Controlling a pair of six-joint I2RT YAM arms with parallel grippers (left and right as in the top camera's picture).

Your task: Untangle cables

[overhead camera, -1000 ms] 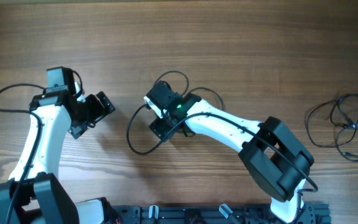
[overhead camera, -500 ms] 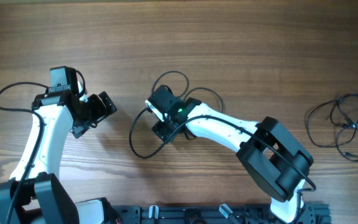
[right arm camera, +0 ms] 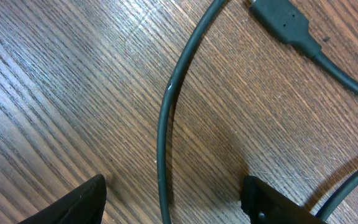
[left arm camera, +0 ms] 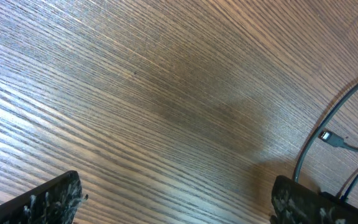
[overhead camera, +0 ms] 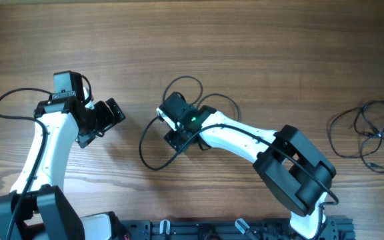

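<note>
R gripper (right arm camera: 174, 198) is hanging open astride a loose cable (right arm camera: 164, 124), centre frame, gripping nothing; L gripper (left arm camera: 176, 202) is gaping empty. Tangled cable bundle (overhead camera: 372, 133) is lying far right. An off-centre pinch could be letting it slip out.

1. Bench (overhead camera: 259, 40): warm brown wood, streaked lengthwise with fine darker grain; pale glare bands show in the wrist views.
2. Cables: the central loop (overhead camera: 141, 144) is black, as is the tangled bunch (overhead camera: 372, 133) at the right edge; close up, the cord reads dark grey with a faint sheen.
3. One plug (left arm camera: 329, 137) is silver-grey tipped; another plug (right arm camera: 284, 22) is charcoal throughout.
4. Left arm (overhead camera: 45, 143) and right arm (overhead camera: 239, 137): white shells, black joints; a green light (overhead camera: 193, 120) glows on the right.
5. Left fingers (left arm camera: 48, 199): black, flecked grey. Right fingers (right arm camera: 272, 205): plain black.
</note>
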